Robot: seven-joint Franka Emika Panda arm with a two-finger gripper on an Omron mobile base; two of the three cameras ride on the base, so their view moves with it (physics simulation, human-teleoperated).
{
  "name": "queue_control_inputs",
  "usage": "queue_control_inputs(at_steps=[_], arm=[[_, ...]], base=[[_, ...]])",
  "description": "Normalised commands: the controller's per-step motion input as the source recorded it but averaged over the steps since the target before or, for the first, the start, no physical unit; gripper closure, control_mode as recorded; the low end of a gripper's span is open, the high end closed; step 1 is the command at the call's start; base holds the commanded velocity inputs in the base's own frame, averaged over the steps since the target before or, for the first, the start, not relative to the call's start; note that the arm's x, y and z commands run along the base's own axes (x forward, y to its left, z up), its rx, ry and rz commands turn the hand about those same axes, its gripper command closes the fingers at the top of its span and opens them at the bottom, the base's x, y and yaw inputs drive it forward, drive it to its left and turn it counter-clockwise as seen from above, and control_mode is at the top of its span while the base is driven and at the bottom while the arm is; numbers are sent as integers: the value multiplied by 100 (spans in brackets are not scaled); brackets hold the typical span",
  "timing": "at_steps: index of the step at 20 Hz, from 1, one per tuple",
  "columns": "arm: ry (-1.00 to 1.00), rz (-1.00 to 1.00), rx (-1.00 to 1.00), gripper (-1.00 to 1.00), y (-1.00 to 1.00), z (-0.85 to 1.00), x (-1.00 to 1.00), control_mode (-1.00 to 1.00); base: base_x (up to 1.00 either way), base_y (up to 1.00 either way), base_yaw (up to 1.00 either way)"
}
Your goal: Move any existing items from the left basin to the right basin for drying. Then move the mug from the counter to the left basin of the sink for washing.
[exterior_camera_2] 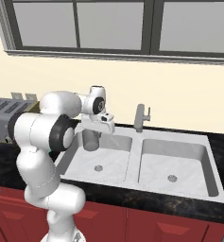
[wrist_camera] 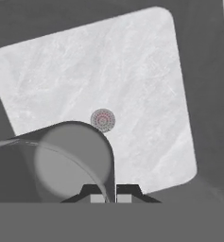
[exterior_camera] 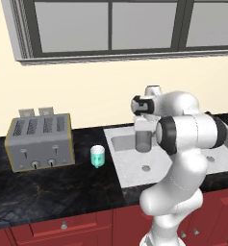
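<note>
Hand [wrist_camera: 108,191] clenched on grey cup's [exterior_camera: 143,140] rim, cup hanging above left basin [exterior_camera_2: 104,158] at frame centre, arm hiding part of right basin [exterior_camera_2: 179,165], mug [exterior_camera: 97,156] on worktop [exterior_camera: 48,187] beside toaster [exterior_camera: 38,141], mid-left

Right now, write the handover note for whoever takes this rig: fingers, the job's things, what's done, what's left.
Gripper: fingers shut on the rim of the grey cup, which hangs lifted above the left basin.
Right basin: holds nothing yet.
Mug: upright on the counter, between the toaster and the sink.
Done: cup grasped and raised out of the left basin.
Left: carry the cup across to the right basin and release it; then pick up the mug and set it in the left basin.
</note>
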Motion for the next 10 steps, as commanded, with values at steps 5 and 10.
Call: queue_control_inputs(at_steps=[5, 10], arm=[[0, -11, 0, 100, 0, 22, -64, -100], [0, -10, 0, 100, 0, 17, -51, -100]], base=[[0, 0, 0], [0, 0, 0]])
